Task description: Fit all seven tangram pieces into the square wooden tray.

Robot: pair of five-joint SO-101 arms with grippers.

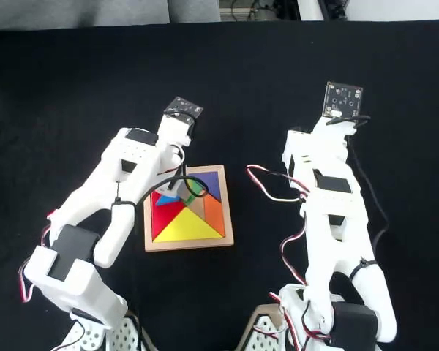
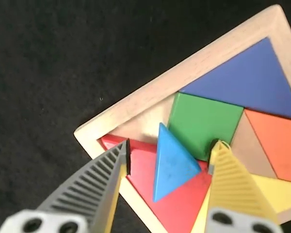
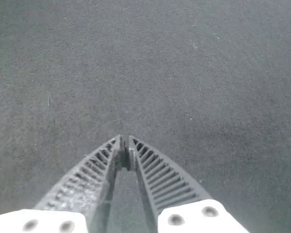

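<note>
Left gripper stood released, jaws straddling the blue triangle, which lay askew in the tray across the red piece, apparently unseated. We judged a careless nudge could ride it onto the green square. Right gripper was clenched, empty, over the table.

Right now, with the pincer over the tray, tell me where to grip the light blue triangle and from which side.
Come straight down with the left pincer, whose open fingers flank it. Pinch the light blue triangle across its middle, long edge against opposite corner: it lies atop the red piece, so its sides look free.
</note>
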